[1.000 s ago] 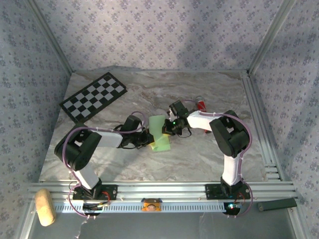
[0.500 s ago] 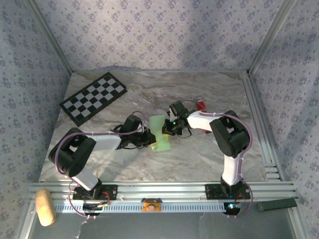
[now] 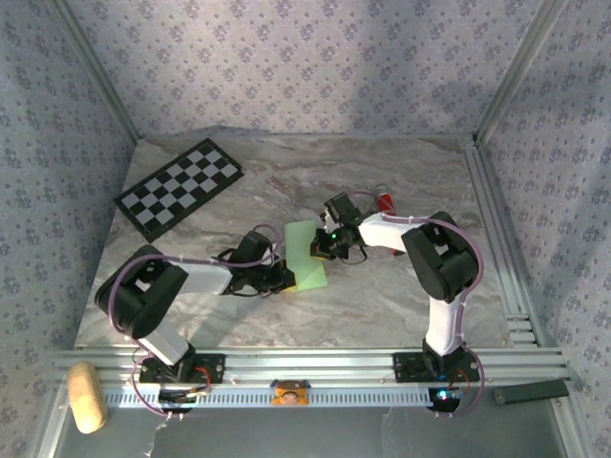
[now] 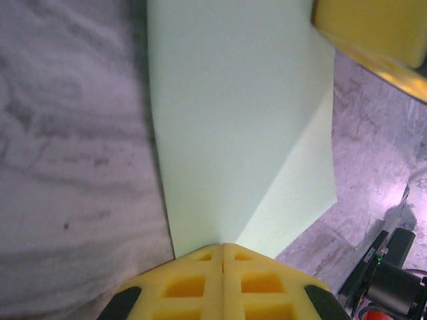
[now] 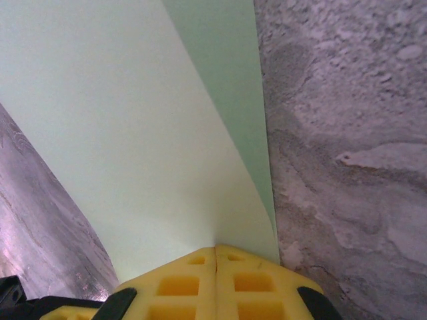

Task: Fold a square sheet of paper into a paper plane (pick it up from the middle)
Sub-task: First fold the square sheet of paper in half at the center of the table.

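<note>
Left gripper [image 4: 222,248] is clamped on the near left edge of the square sheet of paper [image 3: 304,254], which lies partly folded mid-table [image 3: 401,296]. We judge it light, limp and easily creased, so we pinch edges only. Right gripper [image 5: 215,250] is clamped on its right edge. Red tube [image 3: 385,200] lies beyond.

One green sheet [image 3: 304,258], one checkerboard [image 3: 179,186], one red tube [image 3: 386,201]

the paper [image 3: 304,254] is plain pale green. the checkerboard [image 3: 179,186], at ten o'clock on the table [image 3: 363,305], is black and white. the table is grey-beige marble, the walls [image 3: 286,67] lilac with small flowers. the left gripper [image 4: 223,248] and right gripper [image 5: 215,249] are yellow. the tube [image 3: 386,201], at two o'clock from the paper, is red.
</note>
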You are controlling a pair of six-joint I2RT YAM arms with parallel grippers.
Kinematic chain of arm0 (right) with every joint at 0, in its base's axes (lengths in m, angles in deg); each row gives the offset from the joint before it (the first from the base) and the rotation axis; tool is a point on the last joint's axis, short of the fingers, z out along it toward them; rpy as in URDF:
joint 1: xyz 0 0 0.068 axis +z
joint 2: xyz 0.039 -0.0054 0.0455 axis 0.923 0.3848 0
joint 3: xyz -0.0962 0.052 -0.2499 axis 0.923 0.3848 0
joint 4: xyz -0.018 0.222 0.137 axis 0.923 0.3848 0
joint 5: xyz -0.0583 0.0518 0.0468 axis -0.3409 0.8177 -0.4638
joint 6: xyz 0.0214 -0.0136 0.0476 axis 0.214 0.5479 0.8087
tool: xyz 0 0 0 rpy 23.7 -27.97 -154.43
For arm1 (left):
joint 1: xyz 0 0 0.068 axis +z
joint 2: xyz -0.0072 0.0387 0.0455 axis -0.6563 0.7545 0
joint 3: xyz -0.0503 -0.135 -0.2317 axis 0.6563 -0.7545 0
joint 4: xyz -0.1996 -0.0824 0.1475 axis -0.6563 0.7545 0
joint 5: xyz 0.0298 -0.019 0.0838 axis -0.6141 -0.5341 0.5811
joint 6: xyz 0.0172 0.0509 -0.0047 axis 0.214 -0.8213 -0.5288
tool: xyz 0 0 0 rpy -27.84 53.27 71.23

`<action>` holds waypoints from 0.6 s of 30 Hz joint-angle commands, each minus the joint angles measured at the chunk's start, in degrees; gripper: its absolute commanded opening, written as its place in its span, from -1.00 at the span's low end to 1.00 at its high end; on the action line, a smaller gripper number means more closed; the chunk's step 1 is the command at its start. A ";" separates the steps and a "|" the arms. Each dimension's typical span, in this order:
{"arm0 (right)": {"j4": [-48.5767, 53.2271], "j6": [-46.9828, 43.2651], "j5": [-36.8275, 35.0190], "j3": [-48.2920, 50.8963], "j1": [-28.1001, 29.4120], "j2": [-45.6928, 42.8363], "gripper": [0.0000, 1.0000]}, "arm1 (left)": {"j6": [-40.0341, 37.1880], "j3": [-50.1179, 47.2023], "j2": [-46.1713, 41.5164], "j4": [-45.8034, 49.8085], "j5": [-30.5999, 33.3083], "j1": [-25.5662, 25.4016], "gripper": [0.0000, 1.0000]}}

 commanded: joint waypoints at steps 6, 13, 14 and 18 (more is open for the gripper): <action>8.26 0.96 -8.40 3.42 0.01 4.44 -1.00 | -1.38 3.72 -1.35 1.92 0.06 -0.47 -1.00; 8.44 1.00 -8.48 3.51 0.14 4.44 -1.00 | -2.22 1.26 2.10 2.72 0.59 -0.57 -1.00; 8.47 0.94 -8.49 3.62 0.16 4.36 -1.00 | -2.57 0.67 2.16 3.35 1.02 -0.66 -1.00; 8.17 1.04 -8.95 4.16 0.23 4.00 -1.00 | -4.45 -1.91 2.17 4.74 0.36 -1.66 -1.00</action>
